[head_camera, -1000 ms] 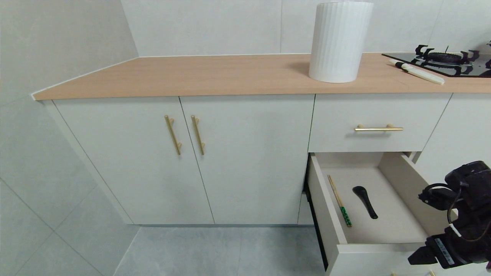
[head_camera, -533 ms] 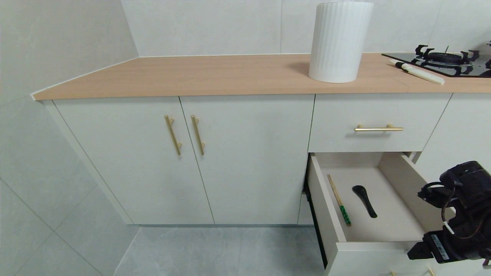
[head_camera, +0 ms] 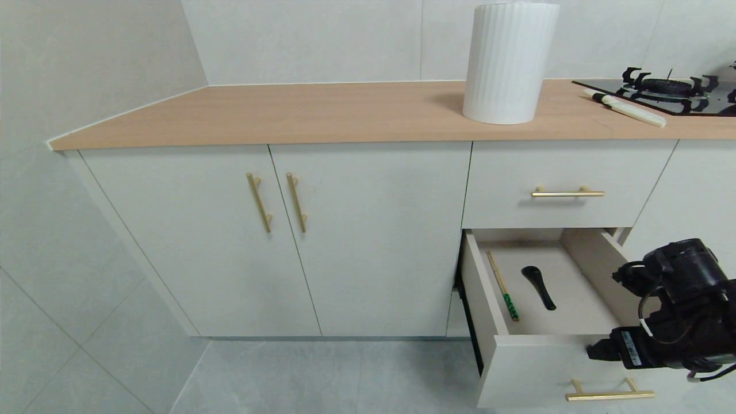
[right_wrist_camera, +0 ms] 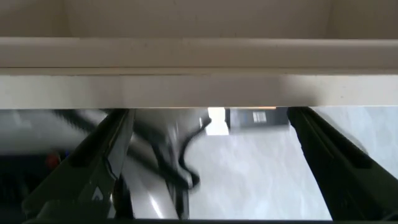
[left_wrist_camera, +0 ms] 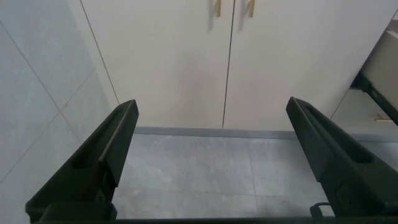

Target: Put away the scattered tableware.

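Note:
The lower drawer [head_camera: 535, 368] stands partly open at the lower right in the head view. On its floor lie a pair of wooden chopsticks with green ends [head_camera: 501, 287] and a black spoon [head_camera: 537, 286]. My right gripper [head_camera: 598, 349] is against the drawer's white front panel, just above the gold handle [head_camera: 609, 395]. In the right wrist view its fingers [right_wrist_camera: 93, 168] are spread wide, open, with the drawer's pale panel [right_wrist_camera: 199, 81] straight ahead. My left gripper [left_wrist_camera: 211, 155] hangs open and holds nothing, low above the grey floor and facing the cabinet doors [left_wrist_camera: 230, 56].
On the wooden counter [head_camera: 287, 115] stand a tall white ribbed cylinder [head_camera: 509, 60], a white-handled knife [head_camera: 627, 108] and a black gas hob [head_camera: 670, 92]. The upper drawer [head_camera: 566, 184] is closed. Two closed cabinet doors [head_camera: 276, 201] are to the left, with open floor below.
The lower drawer has slid inward, so its front panel and handle now show. My right gripper moved forward and leftward with the panel. Chopsticks and spoon rode along inside.

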Tool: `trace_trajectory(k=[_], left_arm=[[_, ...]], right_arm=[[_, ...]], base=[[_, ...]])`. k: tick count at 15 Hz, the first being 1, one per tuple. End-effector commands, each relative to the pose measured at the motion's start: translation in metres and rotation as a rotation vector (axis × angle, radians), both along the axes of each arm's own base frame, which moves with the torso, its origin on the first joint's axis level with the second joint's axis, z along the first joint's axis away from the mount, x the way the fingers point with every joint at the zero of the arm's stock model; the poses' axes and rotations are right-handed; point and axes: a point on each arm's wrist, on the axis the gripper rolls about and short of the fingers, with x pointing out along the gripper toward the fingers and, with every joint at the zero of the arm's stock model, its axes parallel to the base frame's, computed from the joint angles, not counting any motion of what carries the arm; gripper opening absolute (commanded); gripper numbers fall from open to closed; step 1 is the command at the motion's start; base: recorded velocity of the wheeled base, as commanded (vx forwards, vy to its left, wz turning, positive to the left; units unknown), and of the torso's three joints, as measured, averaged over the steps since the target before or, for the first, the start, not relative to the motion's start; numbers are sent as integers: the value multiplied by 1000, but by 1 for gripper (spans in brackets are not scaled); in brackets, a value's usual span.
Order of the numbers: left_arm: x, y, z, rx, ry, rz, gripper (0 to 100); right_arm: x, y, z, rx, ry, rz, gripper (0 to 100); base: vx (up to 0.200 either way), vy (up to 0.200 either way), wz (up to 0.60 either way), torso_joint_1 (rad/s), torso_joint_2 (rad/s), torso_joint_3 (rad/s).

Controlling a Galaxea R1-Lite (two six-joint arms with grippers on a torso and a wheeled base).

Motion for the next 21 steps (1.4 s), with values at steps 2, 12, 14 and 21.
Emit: trace_trajectory(k=[2,12,14,21], left_arm=[[0,0,0,-1,2,1,100],[0,0,0,-1,0,1,100],[0,0,0,-1,2,1,100],[0,0,0,-1,0,1,100]], right_arm=[[24,0,-23,2,-30,-11,100],[138,-4,-56,10,-371,-67,100],[158,-9,-63,10,-441,-81,100],[200,-21,-76,17,-668,-117,100]], base=[[0,0,0,0,0,0],[0,0,0,0,0,0],[0,0,0,0,0,0],[0,0,0,0,0,0]])
